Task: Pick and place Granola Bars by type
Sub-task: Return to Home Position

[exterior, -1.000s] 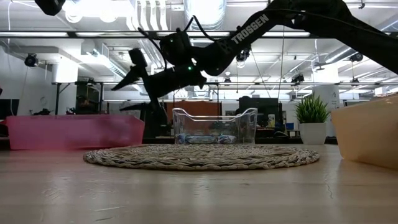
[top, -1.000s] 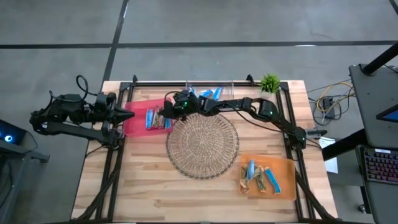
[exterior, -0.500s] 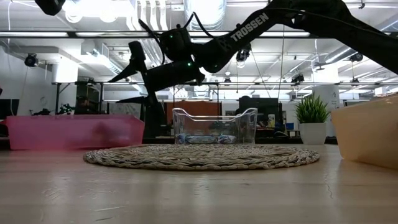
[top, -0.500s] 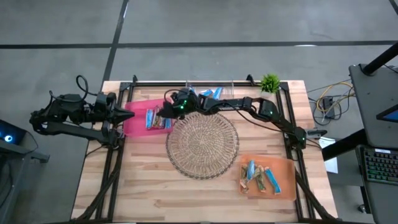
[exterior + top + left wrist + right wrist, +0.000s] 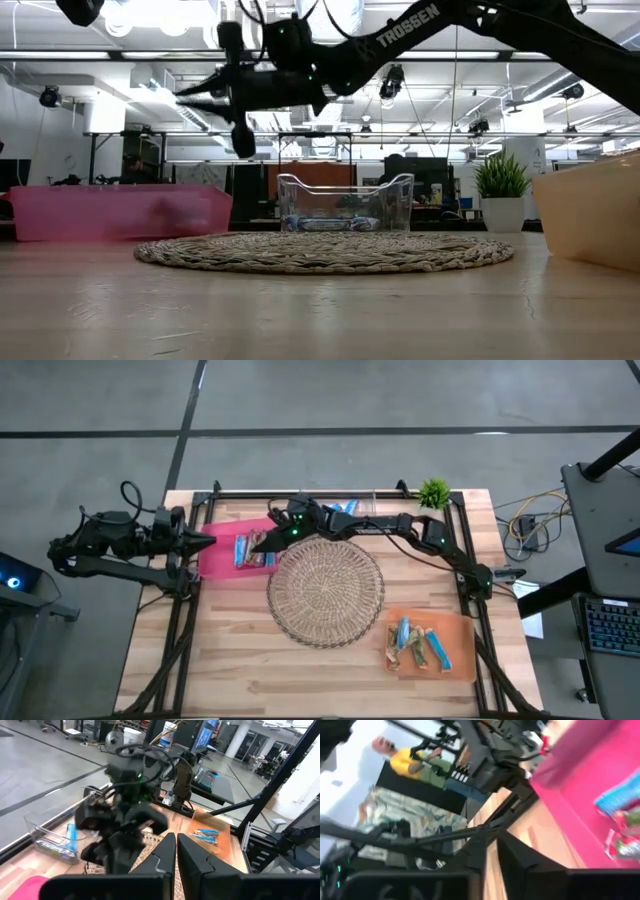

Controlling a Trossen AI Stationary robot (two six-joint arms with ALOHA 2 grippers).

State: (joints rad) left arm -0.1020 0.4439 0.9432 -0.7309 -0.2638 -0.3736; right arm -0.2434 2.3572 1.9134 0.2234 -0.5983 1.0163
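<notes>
Right claw over pink bin; tray free

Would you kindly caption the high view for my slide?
Right gripper over the pink bin's granola bars; left gripper waits beside it.

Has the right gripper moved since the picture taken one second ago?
Yes. In the low view the right gripper has risen, now standing higher above the rim of the clear bin than before.

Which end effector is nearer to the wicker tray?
Right. The right end effector hovers beside the wicker tray, over the pink bin; the left end effector is at that bin's other end.
</notes>
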